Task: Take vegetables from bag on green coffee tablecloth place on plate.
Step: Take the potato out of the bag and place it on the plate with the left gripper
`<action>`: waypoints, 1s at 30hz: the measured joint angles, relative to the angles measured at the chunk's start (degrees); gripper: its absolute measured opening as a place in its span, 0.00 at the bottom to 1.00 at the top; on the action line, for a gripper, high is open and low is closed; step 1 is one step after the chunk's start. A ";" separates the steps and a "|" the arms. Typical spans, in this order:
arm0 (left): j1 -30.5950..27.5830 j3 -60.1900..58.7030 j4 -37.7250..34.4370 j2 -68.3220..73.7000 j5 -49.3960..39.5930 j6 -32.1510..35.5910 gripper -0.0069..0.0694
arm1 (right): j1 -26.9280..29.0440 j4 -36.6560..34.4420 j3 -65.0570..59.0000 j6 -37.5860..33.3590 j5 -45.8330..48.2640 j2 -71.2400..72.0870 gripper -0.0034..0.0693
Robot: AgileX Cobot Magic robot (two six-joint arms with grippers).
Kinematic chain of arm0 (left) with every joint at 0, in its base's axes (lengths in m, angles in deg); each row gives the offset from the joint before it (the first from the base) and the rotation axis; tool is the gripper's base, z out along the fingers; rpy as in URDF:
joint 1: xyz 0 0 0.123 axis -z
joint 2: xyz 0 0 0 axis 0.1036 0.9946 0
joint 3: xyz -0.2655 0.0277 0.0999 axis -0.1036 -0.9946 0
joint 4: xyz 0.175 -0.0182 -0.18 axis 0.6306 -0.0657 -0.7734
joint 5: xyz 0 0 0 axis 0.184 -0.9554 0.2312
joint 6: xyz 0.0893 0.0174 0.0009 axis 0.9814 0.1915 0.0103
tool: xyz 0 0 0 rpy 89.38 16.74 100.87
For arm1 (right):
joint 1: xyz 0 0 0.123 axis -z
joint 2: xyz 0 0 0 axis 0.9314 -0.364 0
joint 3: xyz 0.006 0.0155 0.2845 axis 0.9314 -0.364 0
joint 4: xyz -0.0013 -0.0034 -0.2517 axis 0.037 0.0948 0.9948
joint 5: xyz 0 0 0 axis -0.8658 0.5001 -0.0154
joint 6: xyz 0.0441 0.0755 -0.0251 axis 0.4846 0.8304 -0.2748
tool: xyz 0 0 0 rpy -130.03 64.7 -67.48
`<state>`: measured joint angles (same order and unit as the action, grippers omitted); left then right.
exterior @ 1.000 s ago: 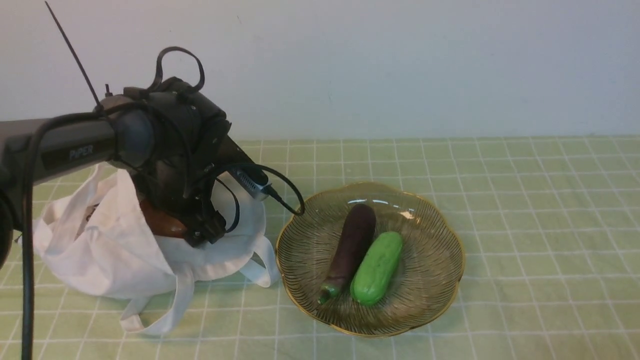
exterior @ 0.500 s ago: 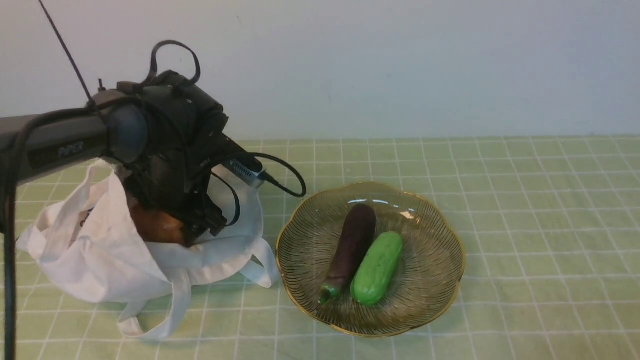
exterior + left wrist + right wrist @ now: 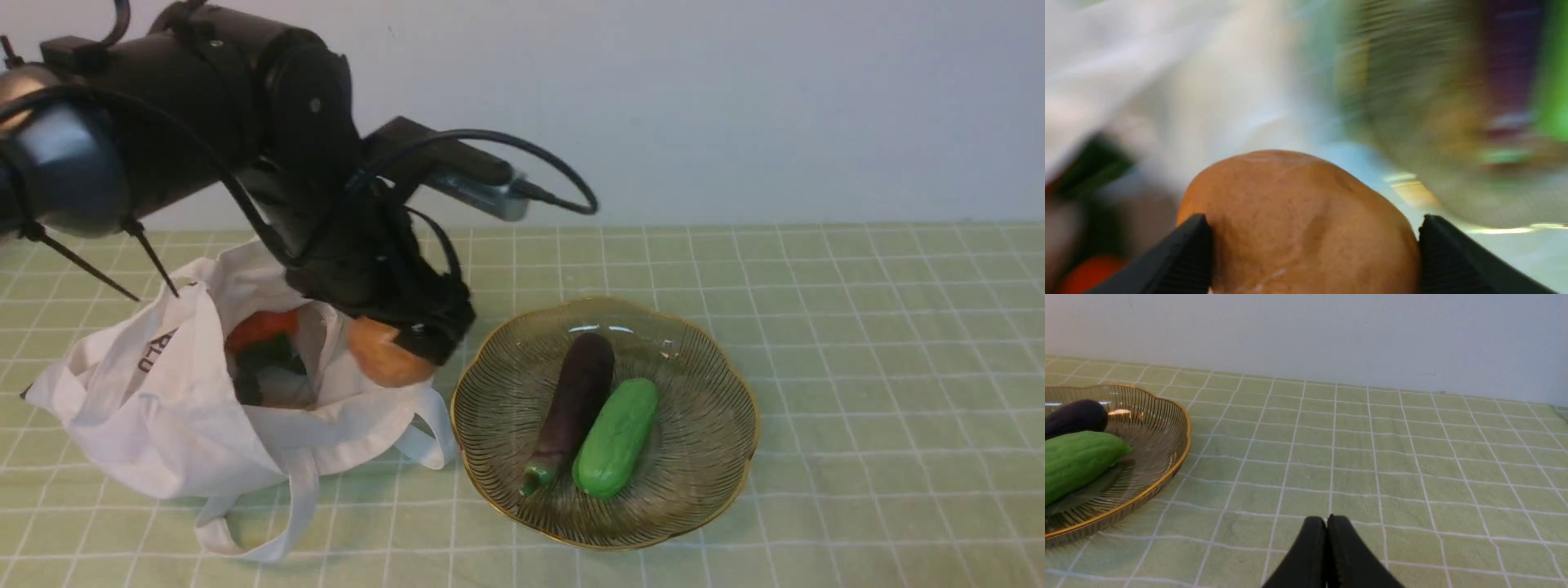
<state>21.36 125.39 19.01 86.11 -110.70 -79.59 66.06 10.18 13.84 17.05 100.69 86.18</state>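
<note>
My left gripper [image 3: 400, 351] is shut on the brown potato [image 3: 384, 356] and holds it in the air over the right edge of the white bag [image 3: 163, 408], a little left of the amber glass plate [image 3: 710, 457]. In the left wrist view the potato [image 3: 1298, 224] sits between both black fingers [image 3: 1184, 257]. An orange-red vegetable [image 3: 261, 325] and a dark green one [image 3: 261, 359] lie inside the open bag. A purple eggplant [image 3: 575, 400] and a green cucumber [image 3: 616, 437] lie on the plate. My right gripper [image 3: 1327, 522] is shut and empty above the green cloth [image 3: 1372, 457], right of the plate [image 3: 1167, 465].
The pale green checked tablecloth [image 3: 857, 367] covers the whole table up to a plain white wall [image 3: 735, 106]. The bag's loop handles [image 3: 269, 523] trail toward the front edge. The left arm's cable [image 3: 563, 184] arcs above the plate's far left side.
My left gripper has lifted out of the bag with the potato and swung right toward the plate. The bag's mouth now gapes open, showing the orange-red and dark green vegetables.
</note>
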 joint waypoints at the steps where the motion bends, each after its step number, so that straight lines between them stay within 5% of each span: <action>1: 2.39 -0.05 -3.02 0.50 2.22 2.11 0.85 | 0.00 0.00 0.00 0.00 0.00 0.00 0.03; 11: 7.33 -0.10 -3.64 9.25 15.30 6.63 0.85 | 0.00 0.00 0.00 0.00 0.00 0.00 0.03; 30: 7.33 -0.14 -1.19 10.75 18.31 5.55 0.92 | 0.00 0.00 0.00 0.00 0.00 0.00 0.03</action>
<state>28.69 125.25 17.82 96.86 -92.40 -74.04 66.06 10.18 13.84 17.05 100.69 86.18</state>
